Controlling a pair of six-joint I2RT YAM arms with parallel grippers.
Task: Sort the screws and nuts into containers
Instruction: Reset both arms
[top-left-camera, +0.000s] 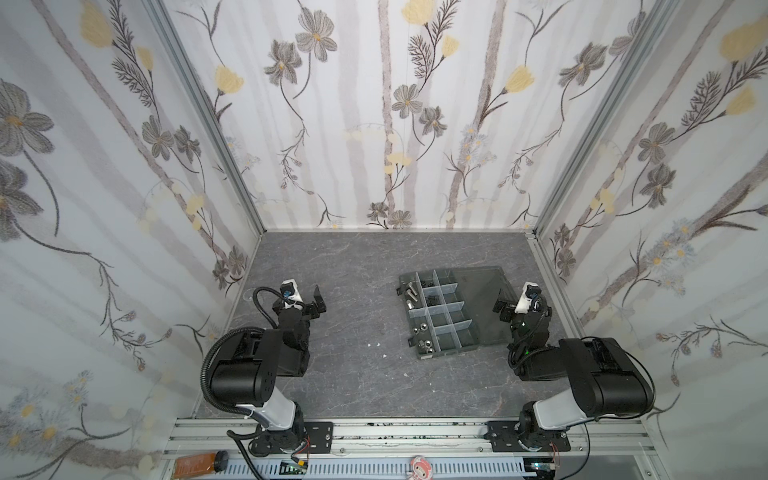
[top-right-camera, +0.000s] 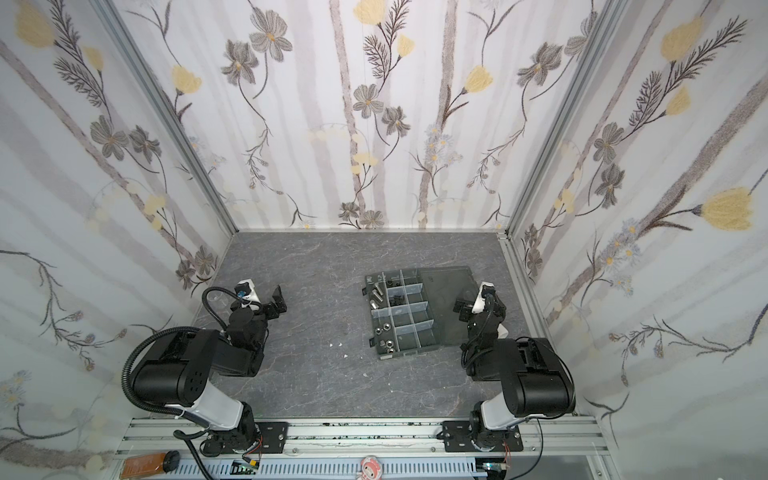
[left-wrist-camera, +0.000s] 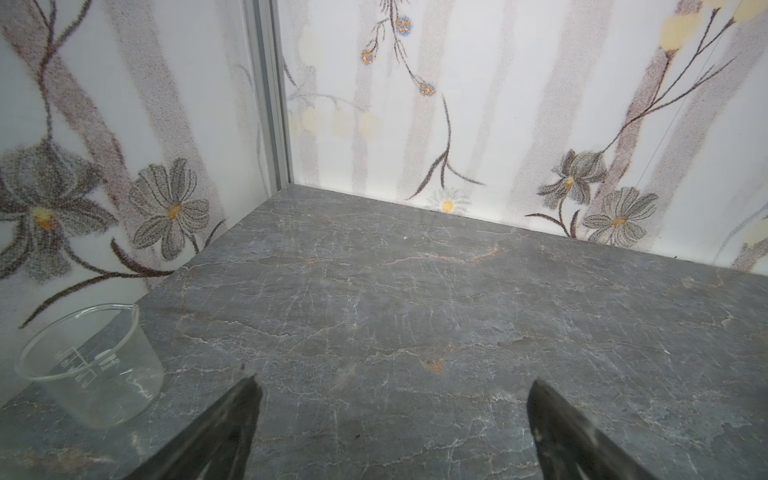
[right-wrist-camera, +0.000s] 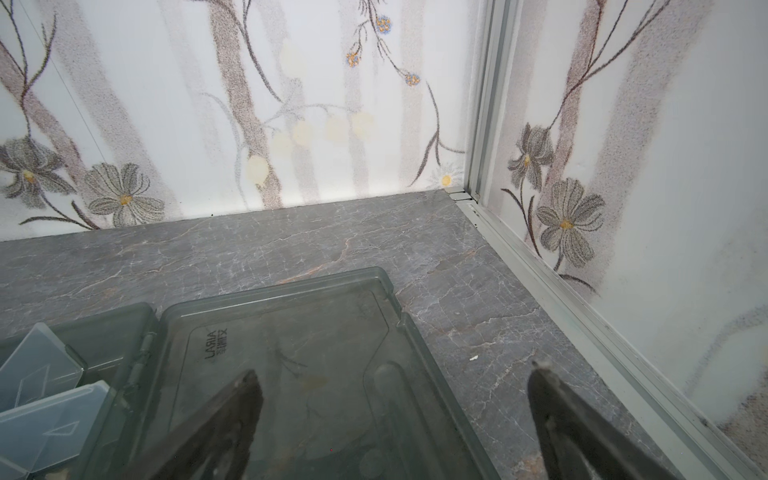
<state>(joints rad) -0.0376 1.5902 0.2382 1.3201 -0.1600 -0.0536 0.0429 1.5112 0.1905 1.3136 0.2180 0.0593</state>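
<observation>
**Sorting looking done: time for checking, not grabbing**

The left claw (left-wrist-camera: 392, 380) is hanging spread wide over bare table (left-wrist-camera: 415, 291), gripping nothing, with a small clear cup (left-wrist-camera: 91, 365) standing near it. The right claw (right-wrist-camera: 395, 370) is likewise spread and empty, hovering over the flat open lid (right-wrist-camera: 291, 353) hinged to the containers (top-left-camera: 457, 334).

In both top views the screws (top-left-camera: 411, 293) are lying in a far compartment, on the side away from the lid. The black nuts (top-left-camera: 432, 300) are sitting in a cell just beside them, and the silver nuts (top-left-camera: 420, 331) are resting in the nearer cells. Only white specks (top-left-camera: 378, 345) are showing on the table outside the compartments, so the sorting is looking finished or nearly so.

Handling this step well is calling for care rather than reach:
- keeping both claws raised and clear of the containers
- scanning each cell for a bolt mixed among nuts
- leaving the specks alone, since nudging the light plastic could be spilling sorted pieces
</observation>
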